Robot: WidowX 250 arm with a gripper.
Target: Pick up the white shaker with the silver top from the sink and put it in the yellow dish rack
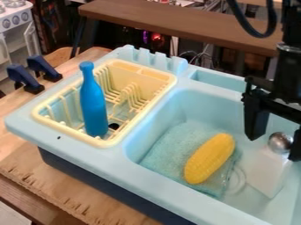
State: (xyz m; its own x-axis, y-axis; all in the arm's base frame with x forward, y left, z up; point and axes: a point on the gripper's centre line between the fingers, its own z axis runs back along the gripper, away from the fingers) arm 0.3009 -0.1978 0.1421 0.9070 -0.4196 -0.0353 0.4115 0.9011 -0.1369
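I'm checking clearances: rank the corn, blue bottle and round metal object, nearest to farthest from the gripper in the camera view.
1. Round metal object, in the sink, by the gripper
2. Corn, on the cloth
3. Blue bottle, in the dish rack

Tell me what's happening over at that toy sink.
A black robot gripper hangs open over the sink, right by a shiny silver round thing; whether they touch, I can't tell. A yellow corn cob lies on a blue-green cloth in the basin. Beside the basin, a blue bottle stands in a pale yellow dish rack.
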